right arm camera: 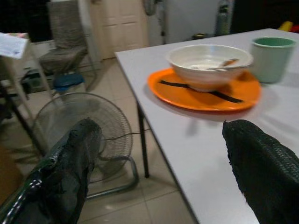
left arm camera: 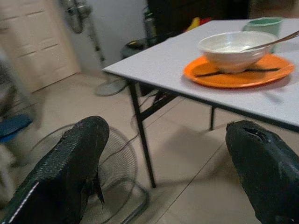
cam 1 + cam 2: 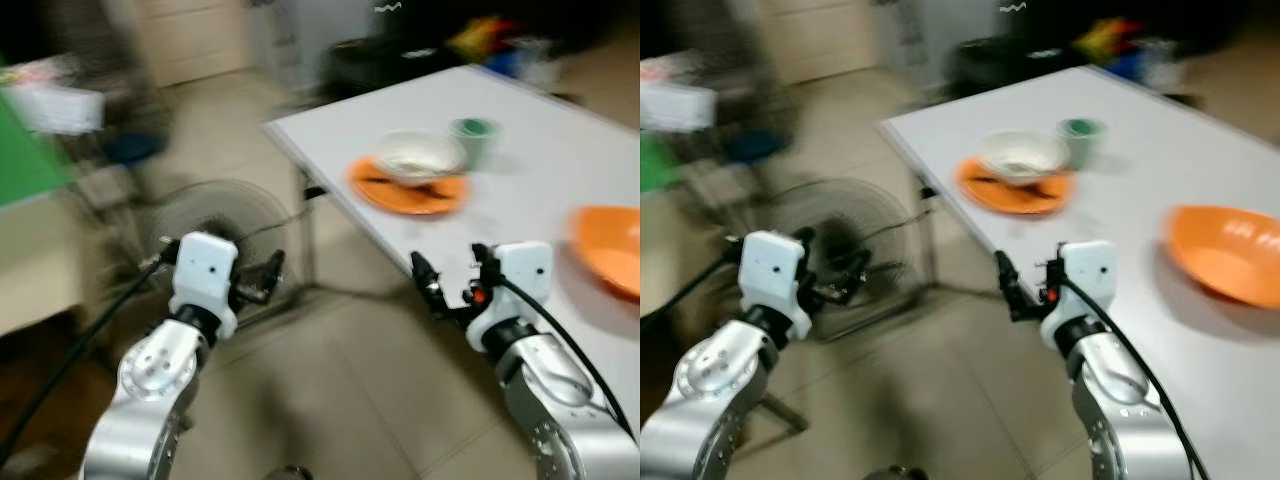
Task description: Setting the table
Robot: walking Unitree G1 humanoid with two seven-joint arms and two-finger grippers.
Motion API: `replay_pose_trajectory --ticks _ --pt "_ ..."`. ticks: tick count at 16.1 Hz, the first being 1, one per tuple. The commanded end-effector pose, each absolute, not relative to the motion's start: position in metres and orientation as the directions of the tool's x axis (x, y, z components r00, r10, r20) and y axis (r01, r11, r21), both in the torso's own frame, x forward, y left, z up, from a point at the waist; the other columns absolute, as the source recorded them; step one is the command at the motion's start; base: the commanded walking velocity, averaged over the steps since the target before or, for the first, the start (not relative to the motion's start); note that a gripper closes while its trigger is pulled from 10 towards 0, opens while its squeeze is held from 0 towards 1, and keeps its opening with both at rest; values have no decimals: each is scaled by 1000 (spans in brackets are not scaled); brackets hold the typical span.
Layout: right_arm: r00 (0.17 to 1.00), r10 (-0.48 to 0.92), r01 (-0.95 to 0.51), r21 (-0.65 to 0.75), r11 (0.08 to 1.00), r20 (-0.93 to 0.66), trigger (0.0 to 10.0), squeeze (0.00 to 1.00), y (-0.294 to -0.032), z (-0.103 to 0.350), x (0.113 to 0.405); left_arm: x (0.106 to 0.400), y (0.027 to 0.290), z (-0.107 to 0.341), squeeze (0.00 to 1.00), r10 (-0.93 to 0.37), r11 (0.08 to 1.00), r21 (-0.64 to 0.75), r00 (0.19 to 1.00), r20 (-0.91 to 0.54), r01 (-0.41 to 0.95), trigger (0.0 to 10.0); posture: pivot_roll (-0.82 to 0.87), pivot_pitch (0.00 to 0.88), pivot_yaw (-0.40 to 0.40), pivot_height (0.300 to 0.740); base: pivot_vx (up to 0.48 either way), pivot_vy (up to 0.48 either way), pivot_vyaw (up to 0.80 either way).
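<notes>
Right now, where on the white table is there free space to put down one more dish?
The white table is bare between the orange plate carrying the white bowl and the orange bowl, and along the near edge by the right hand. Around the white bowl and green cup it is crowded.

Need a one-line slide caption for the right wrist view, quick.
Open right gripper faces a white bowl on an orange plate beside a green cup on the white table.

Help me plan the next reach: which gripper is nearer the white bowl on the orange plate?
Right. The right gripper is open at the table edge, just short of the white bowl. The left gripper, also open, hangs over the floor beside the table, farther away.
</notes>
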State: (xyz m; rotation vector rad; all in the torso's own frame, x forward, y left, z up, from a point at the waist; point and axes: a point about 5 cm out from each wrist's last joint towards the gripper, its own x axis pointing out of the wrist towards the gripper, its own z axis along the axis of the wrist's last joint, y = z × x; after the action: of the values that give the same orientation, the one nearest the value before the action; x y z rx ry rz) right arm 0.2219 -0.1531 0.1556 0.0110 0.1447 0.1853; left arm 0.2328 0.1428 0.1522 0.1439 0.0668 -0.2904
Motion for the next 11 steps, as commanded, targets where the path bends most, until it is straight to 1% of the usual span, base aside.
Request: replay_pose_trajectory --ticks 1,11 --pt "974 165 -163 23 986 -158 10000 1000 -153 153 221 234 144 157 0 -278 947 144 958 -74 286 10000 111 0 62 740 0 296 0" --pt "964 179 -173 51 984 -195 10000 1000 -150 147 222 232 147 159 0 -270 950 140 960 -75 279 10000 121 0 51 740 0 302 0"
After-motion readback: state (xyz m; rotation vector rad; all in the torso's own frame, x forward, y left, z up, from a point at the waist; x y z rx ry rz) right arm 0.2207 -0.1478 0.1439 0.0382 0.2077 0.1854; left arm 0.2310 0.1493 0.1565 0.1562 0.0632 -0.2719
